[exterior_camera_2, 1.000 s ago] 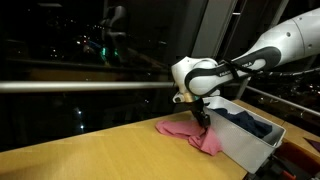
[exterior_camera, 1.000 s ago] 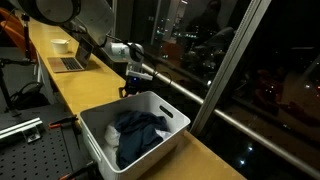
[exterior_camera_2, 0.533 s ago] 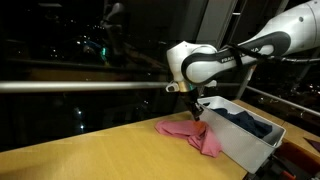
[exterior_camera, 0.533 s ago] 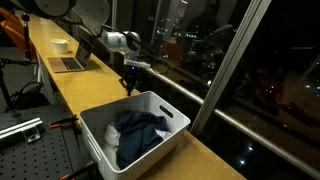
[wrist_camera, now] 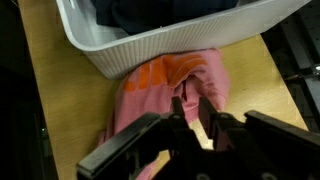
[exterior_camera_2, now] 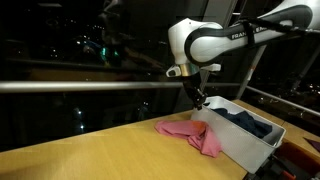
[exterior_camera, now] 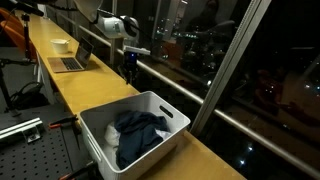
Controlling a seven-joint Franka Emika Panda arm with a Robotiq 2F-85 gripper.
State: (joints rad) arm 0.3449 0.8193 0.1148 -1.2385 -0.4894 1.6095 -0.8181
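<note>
A pink cloth (exterior_camera_2: 190, 133) with an orange patch (wrist_camera: 158, 72) lies crumpled on the wooden table (exterior_camera_2: 90, 155), against the side of a white ribbed basket (exterior_camera_2: 250, 142). My gripper (exterior_camera_2: 200, 98) hangs well above the cloth, pointing down and not touching it. In the wrist view the gripper (wrist_camera: 187, 104) has its fingertips a narrow gap apart, with the cloth (wrist_camera: 140, 100) showing below and nothing between them. The basket (exterior_camera: 165, 104) holds dark blue clothes (exterior_camera: 136, 133). In one exterior view the pink cloth is clearly visible.
A laptop (exterior_camera: 70, 62) and a white bowl (exterior_camera: 61, 45) sit farther along the table. A dark window with a metal rail (exterior_camera_2: 70, 86) runs close behind the table. The basket wall (wrist_camera: 170, 42) stands right beside the cloth.
The arm has lifted up from the pink cloth. The jaws closed and then parted slightly. The cloth stayed on the table.
</note>
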